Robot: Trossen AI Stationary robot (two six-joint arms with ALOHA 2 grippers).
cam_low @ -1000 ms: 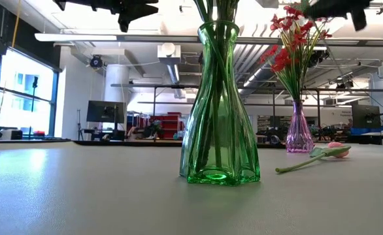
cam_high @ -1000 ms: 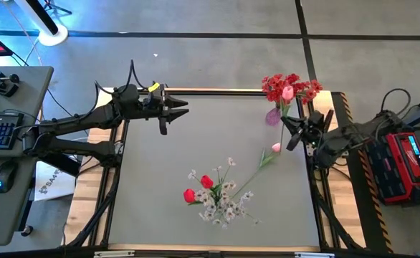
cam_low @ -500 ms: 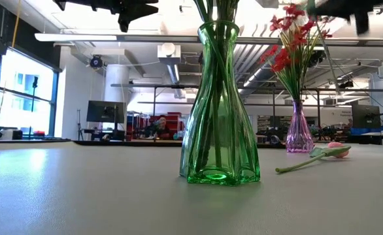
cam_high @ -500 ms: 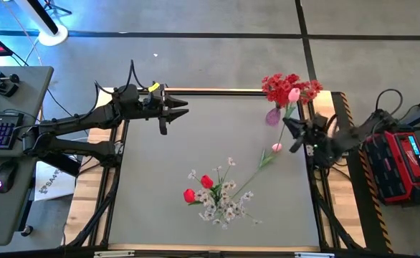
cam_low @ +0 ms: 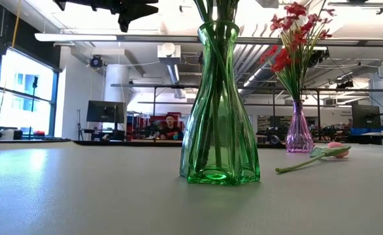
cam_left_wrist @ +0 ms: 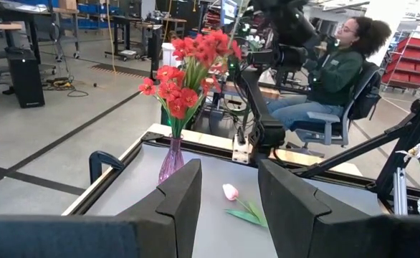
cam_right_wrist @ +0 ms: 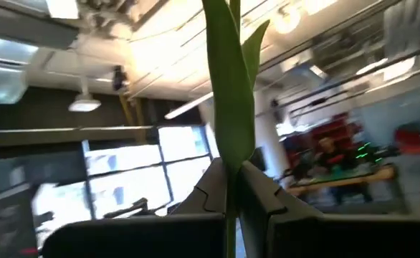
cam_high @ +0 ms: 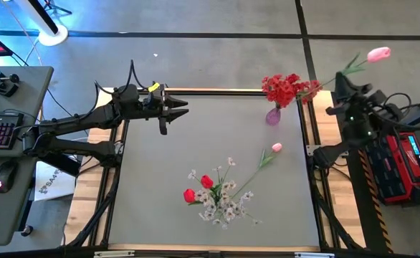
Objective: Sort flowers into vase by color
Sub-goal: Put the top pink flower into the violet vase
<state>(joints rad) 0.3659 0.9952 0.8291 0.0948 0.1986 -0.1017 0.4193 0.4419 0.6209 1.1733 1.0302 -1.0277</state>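
Overhead, the left gripper (cam_high: 175,109) hangs idle over the table's 10 o'clock area, fingers parted and holding nothing. Near 6 o'clock a green vase (cam_low: 218,104) carries red tulips (cam_high: 198,188) and white sprays (cam_high: 224,201). A loose pink tulip (cam_high: 275,147) lies on the mat at about 3 o'clock, its stem running down toward 7 o'clock and its head pointing to 1 o'clock. At 1 o'clock the small purple vase (cam_high: 272,116) holds red blossoms (cam_high: 287,87).

Beyond the table's right edge, the right gripper (cam_high: 341,81) is lifted high and closed on the stem of a second pink tulip (cam_high: 378,53); the wrist view shows the stem (cam_right_wrist: 230,107) clamped between the fingers. That stem's long axis points from the gripper to 2 o'clock, head outward, away from both vases. The purple vase lies at roughly 8 o'clock from this gripper, and the right arm is much the nearer.

No pink-only vase shows anywhere, so its destination is unclear. In the low view the green vase's flower heads are cut off, and the right gripper is out of frame.
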